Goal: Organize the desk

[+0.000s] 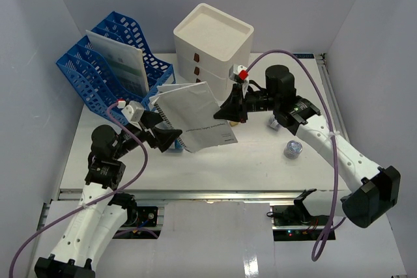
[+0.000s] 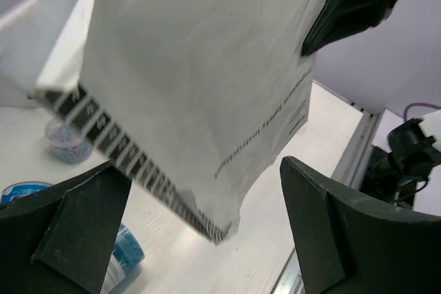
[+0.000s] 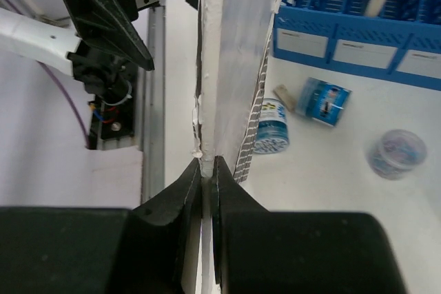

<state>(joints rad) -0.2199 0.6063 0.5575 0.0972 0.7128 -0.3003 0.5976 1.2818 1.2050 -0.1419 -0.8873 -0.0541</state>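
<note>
R fingers (image 3: pixel 172 201) pinch the lower edge of a white booklet (image 3: pixel 238 39), seen edge-on & standing upright up mid-frame, its checkered binding strip facing rt. Upper L, a black L-arm finger (image 3: pixel 103 12) hangs apart from the paper, above a purple cable (image 3: pixel 76 118) & beside a metal rail (image 3: pixel 153 101). Rt, on the white worktop (image 3: pixel 331 204): blue file rack (image 3: pixel 344 25) w/ white labels; one blue jar (image 3: pixel 272 129) on its side just beside the booklet, a second jar (image 3: pixel 325 101) nearer the rack, a beige block (image 3: pixel 284 96) between them; a clear tub (image 3: pixel 394 154) further rt.
</note>
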